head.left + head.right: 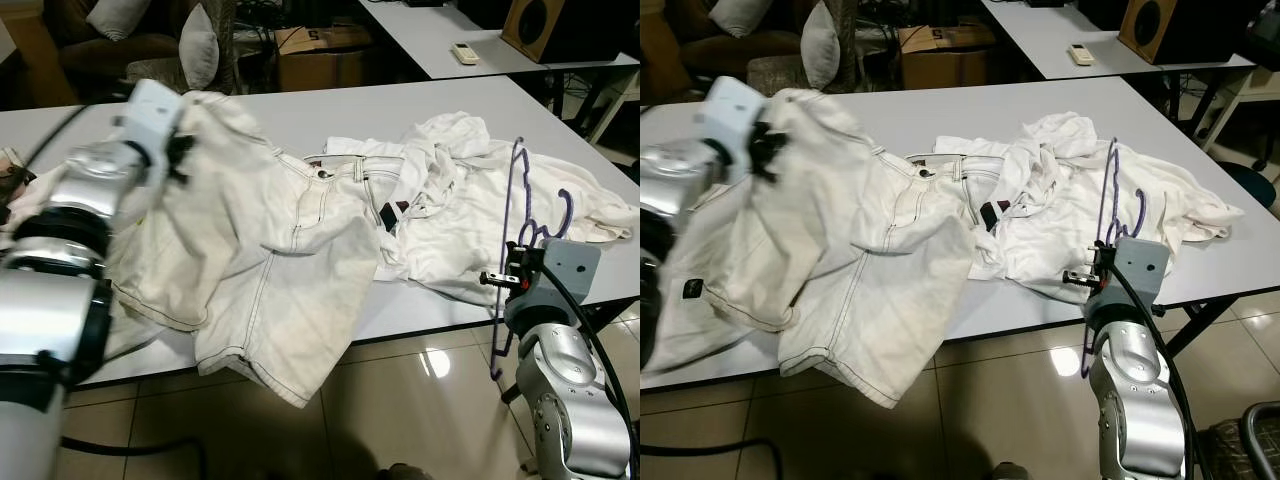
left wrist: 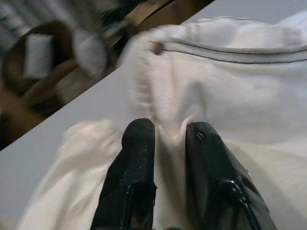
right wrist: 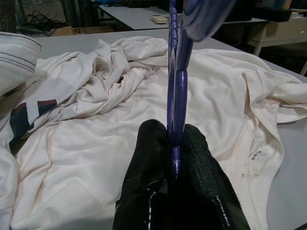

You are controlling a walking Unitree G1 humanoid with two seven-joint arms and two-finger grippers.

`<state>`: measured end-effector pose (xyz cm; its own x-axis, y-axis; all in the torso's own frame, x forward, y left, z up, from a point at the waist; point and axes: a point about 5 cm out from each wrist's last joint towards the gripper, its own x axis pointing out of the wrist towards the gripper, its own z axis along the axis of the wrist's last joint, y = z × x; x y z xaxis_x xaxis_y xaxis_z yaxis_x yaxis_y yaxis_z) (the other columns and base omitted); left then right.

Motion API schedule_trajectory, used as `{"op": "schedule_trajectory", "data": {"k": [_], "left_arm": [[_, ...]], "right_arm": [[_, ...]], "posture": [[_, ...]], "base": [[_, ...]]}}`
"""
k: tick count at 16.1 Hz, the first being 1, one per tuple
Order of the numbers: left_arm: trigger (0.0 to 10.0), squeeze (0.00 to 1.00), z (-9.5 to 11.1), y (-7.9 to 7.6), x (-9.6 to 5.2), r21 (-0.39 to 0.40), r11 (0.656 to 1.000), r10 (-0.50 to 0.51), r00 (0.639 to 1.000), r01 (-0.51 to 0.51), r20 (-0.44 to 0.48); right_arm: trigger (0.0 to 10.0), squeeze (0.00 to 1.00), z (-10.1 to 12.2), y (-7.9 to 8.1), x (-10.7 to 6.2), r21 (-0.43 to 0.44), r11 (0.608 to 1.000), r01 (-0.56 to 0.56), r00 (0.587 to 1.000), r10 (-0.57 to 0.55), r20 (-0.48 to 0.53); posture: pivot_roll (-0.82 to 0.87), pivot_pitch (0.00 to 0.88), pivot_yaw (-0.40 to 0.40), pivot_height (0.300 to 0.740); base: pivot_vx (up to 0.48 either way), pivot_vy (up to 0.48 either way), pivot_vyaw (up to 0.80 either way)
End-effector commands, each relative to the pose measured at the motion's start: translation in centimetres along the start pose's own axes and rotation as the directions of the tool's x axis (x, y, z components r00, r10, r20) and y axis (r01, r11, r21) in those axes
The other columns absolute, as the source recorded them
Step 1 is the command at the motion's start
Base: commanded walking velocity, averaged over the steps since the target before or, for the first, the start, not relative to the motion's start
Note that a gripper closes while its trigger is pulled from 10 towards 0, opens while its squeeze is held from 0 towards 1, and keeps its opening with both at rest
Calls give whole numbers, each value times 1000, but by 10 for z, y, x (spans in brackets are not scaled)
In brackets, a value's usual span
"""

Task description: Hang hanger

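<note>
Grey tables (image 1: pixel 330 110), glossy tiled floor (image 1: pixel 400 400), cushioned armchair (image 1: pixel 150 45) behind.

Shorts (image 1: pixel 270 270) left on the table (image 1: pixel 330 115), shirt (image 1: pixel 470 200) right, cardboard box (image 1: pixel 320 55) behind.

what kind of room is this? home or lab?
Probably an office or lab-like room used as a living space, not clearly a home. Long grey tables, a speaker and a remote on the far table, a cardboard box underneath, plus cushioned chairs behind.
</note>
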<state>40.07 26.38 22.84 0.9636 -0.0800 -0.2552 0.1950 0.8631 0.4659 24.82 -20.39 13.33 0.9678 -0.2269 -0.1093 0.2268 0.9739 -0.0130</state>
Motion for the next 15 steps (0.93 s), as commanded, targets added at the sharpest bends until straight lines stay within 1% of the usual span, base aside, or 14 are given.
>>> {"op": "schedule_trajectory", "data": {"k": [1,2,3,4,6,7,8,9,10,11,12,13,14,15], "left_arm": [[10000,1000,1,17,-6,35,997,74,997,-72,-36],[10000,1000,0,28,-10,71,990,126,991,-122,-50],[10000,1000,2,32,-12,69,987,146,988,-142,-46],[10000,1000,8,38,-14,57,985,165,986,-163,-19],[10000,1000,30,34,-11,-79,990,122,988,-114,96],[10000,1000,47,22,-7,-211,977,49,978,-5,203],[10000,1000,63,6,-2,-315,939,-40,952,139,302],[10000,1000,73,-10,3,-371,894,-108,926,249,361],[10000,1000,80,-33,8,-386,840,-215,886,382,410],[10000,1000,84,-65,13,-387,751,-352,821,534,450],[10000,1000,72,-102,20,-288,770,-461,809,569,365],[10000,1000,66,-112,22,-260,789,-473,820,557,321],[10000,82,54,-127,26,-247,813,-469,844,527,259],[10000,0,46,-134,28,-252,834,-447,869,490,211]], "right_arm": [[10000,0,2,-2,-2,11,1000,11,1000,-12,13],[10000,0,1,-3,-4,12,1000,17,1000,-17,12],[10000,0,1,-3,-4,12,1000,19,1000,-19,12],[10000,0,1,-3,-5,13,1000,23,1000,-23,11],[10000,0,0,-4,-6,16,999,28,1000,-28,10],[10000,0,0,-3,-6,17,999,30,1000,-30,9],[10000,0,-1,-3,-6,18,999,31,999,-31,8],[10000,0,-1,-3,-7,19,999,31,999,-31,7],[10000,0,-1,-3,-7,20,999,31,999,-31,6],[10000,0,-1,-3,-7,21,999,31,999,-31,5],[10000,0,-1,-3,-7,20,999,32,999,-32,4],[10000,0,-1,-3,-8,19,999,33,999,-33,4],[10000,0,-1,-4,-10,19,999,38,999,-38,4],[10000,0,-2,-6,-12,18,999,46,999,-46,3]], "posture": [[-214,0,68,740],[-216,0,71,740],[-216,0,73,740],[-215,0,76,740],[-213,0,79,740],[-213,0,79,740],[-210,0,79,740],[-210,0,79,740],[-208,0,78,740],[-208,0,80,740],[-214,0,86,740],[-215,0,87,740],[-228,4,97,740],[-237,8,102,740]], "base": [[0,0,0],[0,0,0],[0,0,0],[0,0,0],[0,0,0],[0,0,0],[0,0,0],[0,0,0],[0,0,0],[0,0,0],[0,0,0],[0,0,0],[0,0,0],[0,0,0]]}}
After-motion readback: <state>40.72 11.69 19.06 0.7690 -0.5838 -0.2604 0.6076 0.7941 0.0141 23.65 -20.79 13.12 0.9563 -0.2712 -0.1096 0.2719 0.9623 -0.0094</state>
